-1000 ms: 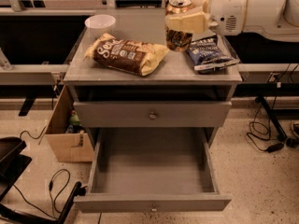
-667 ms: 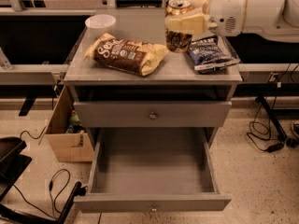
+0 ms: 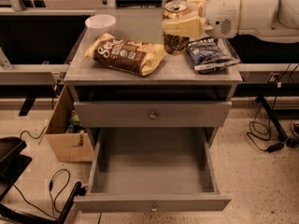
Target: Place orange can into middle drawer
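Warm, fairly dim overhead light falls on the desk, leaving a pale sheen on its top. The white end effector, clasped round the can over the desk, is brightest. The open drawer lies in soft shade. The background is dark, and everything looks slightly blurred.

The cabinet is viewed from in front and above, fairly near, facing down onto the tabletop and into the open middle drawer; the tool, clasped around the orange can, is framed upper right.
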Motion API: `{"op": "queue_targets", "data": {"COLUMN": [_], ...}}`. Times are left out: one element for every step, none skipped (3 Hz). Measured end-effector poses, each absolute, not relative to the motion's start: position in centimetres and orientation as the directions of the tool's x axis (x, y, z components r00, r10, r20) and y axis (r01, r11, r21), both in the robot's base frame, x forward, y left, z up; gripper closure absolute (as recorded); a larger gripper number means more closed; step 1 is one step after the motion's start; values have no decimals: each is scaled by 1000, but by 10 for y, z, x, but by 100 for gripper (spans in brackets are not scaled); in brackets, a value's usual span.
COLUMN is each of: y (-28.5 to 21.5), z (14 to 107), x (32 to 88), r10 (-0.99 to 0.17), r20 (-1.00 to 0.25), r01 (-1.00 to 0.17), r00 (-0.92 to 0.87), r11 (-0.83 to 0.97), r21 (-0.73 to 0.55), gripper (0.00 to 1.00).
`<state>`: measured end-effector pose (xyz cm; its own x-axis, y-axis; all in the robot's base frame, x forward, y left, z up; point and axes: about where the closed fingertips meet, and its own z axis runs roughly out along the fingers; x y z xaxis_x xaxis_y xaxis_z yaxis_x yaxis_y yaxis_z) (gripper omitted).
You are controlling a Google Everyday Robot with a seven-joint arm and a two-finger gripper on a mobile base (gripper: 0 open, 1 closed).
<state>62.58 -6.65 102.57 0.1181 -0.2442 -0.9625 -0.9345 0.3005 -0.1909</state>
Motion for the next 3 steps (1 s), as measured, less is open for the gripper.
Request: {"op": "queue_targets", "data": {"y": [-67, -76, -71], "z": [993, 939, 872], "x": [607, 574, 540], "r10": [-250, -218, -214], "r20": [-962, -968, -972], "r01": [-943, -943, -957], "r00": [109, 121, 96], "r11": [281, 279, 249], "r21": [-180, -181, -149], "gripper": [100, 100, 100]}}
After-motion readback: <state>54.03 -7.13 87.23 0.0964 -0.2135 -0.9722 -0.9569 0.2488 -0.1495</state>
